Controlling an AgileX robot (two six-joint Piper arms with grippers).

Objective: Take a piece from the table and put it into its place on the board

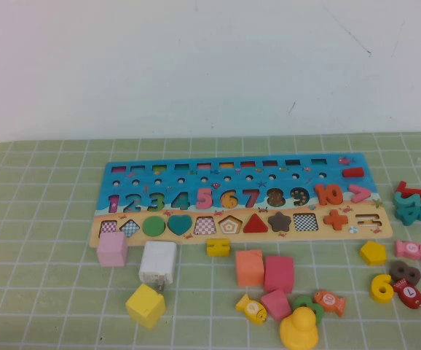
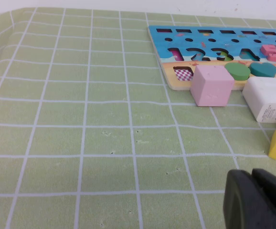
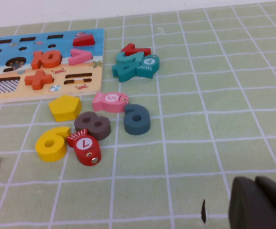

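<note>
Digits 1–10 readable along board, blue top, sandy lower band with shape pieces: green circle, teal heart, red triangle, brown star, orange plus. 6-shaped recess with orange-tan floor between pink 5 and red 7, unfilled. Yellow wooden 6 flat on table, off board's right end, near right edge; just beside brown 8 and red fish marked "7". Pink fish marked "5", teal fish marked "4", orange fish marked "10". Yellow pentagon block close by, dark blue digit next to brown 8. Pink cube touching board's front edge, white cube with small printed label, unreadable, yellow cube nearer. Cloth pale green, white grid. Left gripper low over bare cloth, dark matte, state: closed, empty. Right gripper above cloth, apart from yellow 6, jaws together, holding nothing.
</note>
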